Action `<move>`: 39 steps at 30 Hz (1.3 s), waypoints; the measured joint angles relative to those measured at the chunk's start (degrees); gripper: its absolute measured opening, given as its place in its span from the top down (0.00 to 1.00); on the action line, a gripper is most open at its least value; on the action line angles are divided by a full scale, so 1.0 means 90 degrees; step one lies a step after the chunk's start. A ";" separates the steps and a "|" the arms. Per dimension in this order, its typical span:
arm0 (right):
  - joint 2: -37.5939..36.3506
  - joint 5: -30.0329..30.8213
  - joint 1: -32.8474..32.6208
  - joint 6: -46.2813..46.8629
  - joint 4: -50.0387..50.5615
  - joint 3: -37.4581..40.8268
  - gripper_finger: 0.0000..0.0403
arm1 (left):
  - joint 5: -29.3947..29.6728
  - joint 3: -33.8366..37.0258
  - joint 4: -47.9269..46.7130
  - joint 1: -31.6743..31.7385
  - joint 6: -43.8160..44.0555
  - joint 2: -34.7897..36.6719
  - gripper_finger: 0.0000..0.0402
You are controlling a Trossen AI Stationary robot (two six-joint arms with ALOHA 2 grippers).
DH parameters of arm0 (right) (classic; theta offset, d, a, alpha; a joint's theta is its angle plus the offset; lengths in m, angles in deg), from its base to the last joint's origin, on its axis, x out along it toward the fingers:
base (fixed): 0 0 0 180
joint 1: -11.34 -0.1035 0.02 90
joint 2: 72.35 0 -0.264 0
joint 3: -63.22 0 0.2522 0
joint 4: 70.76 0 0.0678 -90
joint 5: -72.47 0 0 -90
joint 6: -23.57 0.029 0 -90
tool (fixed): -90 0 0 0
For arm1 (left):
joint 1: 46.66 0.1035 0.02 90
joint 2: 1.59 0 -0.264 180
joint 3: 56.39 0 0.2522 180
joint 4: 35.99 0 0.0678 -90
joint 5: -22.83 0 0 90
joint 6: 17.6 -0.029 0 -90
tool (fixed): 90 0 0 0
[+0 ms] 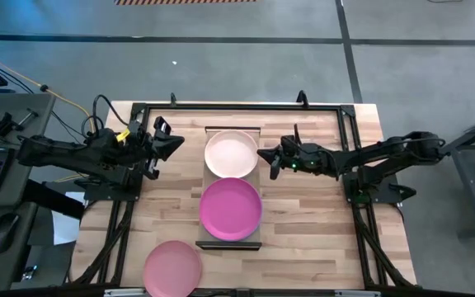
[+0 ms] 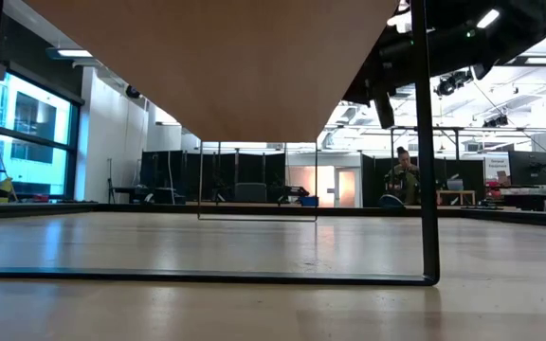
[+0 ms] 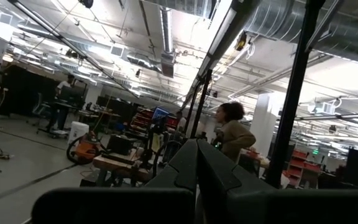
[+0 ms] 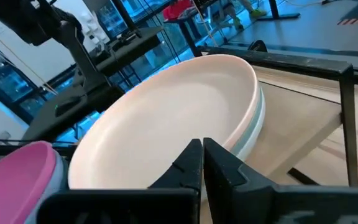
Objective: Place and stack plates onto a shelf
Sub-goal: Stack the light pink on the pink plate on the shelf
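Observation:
The shelf (image 1: 207, 177) lies along the table's middle. A peach plate (image 1: 232, 154) tops a stack on its far half, with a pale mint rim (image 4: 258, 118) under it. A magenta plate (image 1: 231, 208) tops the near half's stack and shows in the right wrist view (image 4: 23, 168). A pink plate (image 1: 172, 266) lies on the table at the near left. My right gripper (image 1: 261, 154) is shut, its tips at the peach plate's right rim (image 4: 185, 163). My left gripper (image 1: 176, 141) is shut and empty, left of the shelf, raised and tipped upward (image 3: 197, 163). My right gripper's shut fingertips (image 4: 194, 158) stand level at the right rim of the peach plate, coming from the table's right. I cannot tell whether they touch the rim. The plate lies flat on its stack.
A dark frame (image 1: 237, 106) runs around the table's far and side edges. The low view looks under the shelf board (image 2: 226, 66) past its dark rail (image 2: 429, 189). People (image 3: 232, 130) are in the room beyond. Bare tabletop lies right of the shelf (image 1: 312, 223).

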 joint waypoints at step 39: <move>-0.2164 -0.0302 -0.0176 -0.0565 0.1389 0.0000 1.00 | -0.0544 -0.1071 -0.0834 -0.1068 0.1652 -0.0377 0.74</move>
